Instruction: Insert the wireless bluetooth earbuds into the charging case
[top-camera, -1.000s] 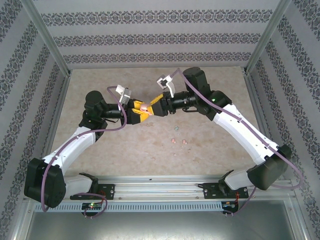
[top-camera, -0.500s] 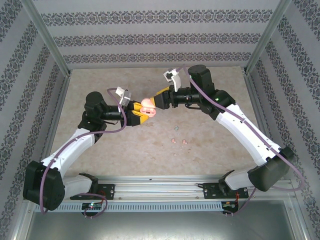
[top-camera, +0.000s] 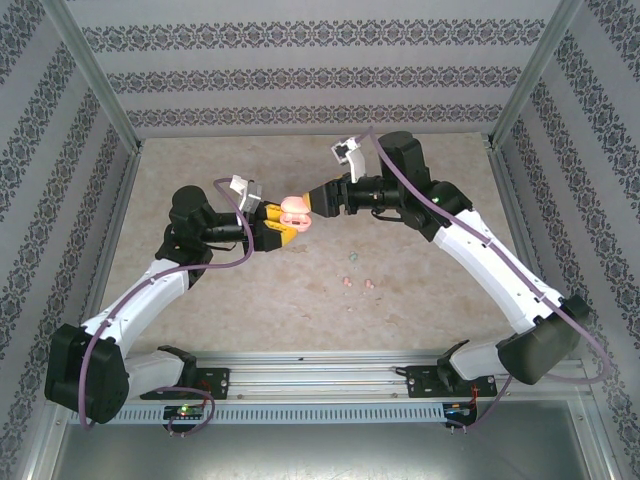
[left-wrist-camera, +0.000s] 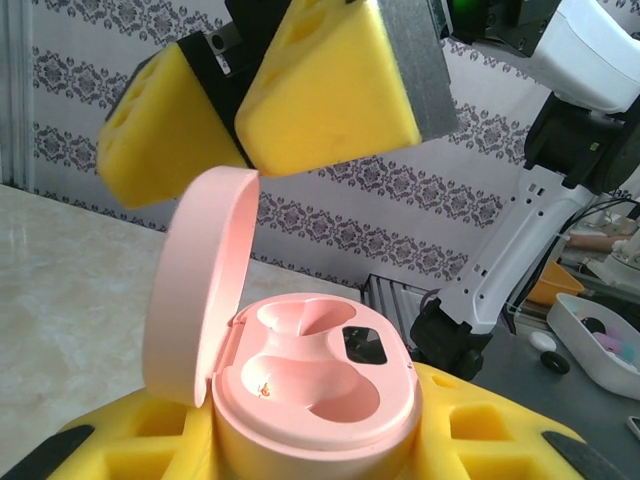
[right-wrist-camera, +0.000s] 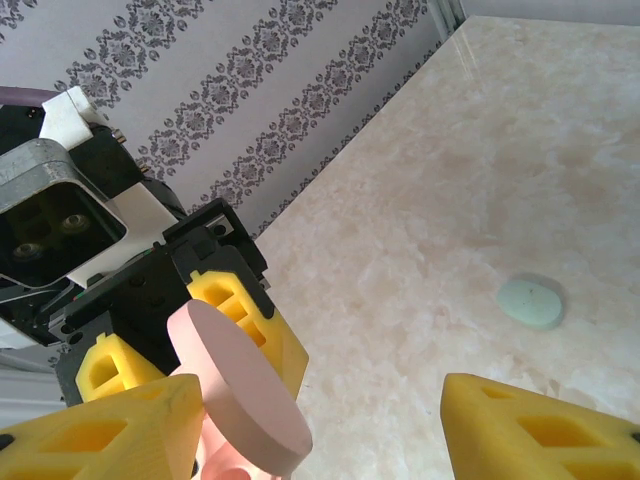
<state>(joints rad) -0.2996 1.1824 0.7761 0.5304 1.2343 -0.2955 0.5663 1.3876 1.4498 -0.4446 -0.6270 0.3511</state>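
The pink charging case (left-wrist-camera: 320, 390) stands open, its lid (left-wrist-camera: 195, 290) hinged up at the left and both wells empty. My left gripper (left-wrist-camera: 315, 445) is shut on the case's base, with yellow fingers (left-wrist-camera: 500, 440) on either side. In the top view the case (top-camera: 294, 210) hangs above mid-table in the left gripper (top-camera: 281, 228). My right gripper (top-camera: 318, 203) is just right of it, open, holding nothing; one finger (right-wrist-camera: 100, 430) sits beside the lid (right-wrist-camera: 240, 390). Two pink earbuds (top-camera: 347, 281) (top-camera: 368, 285) lie on the table, with a pale green one (top-camera: 352, 257) nearby.
The marble table (top-camera: 250, 300) is walled by patterned panels on three sides. A pale green rounded piece (right-wrist-camera: 530, 300) lies on the table beyond my right gripper (right-wrist-camera: 320, 420). The right gripper's yellow fingers (left-wrist-camera: 330, 90) hang above the case lid.
The case lid has swung up and open. My right gripper moved off the case, drew slightly right and widened its jaws. The left arm barely moved.
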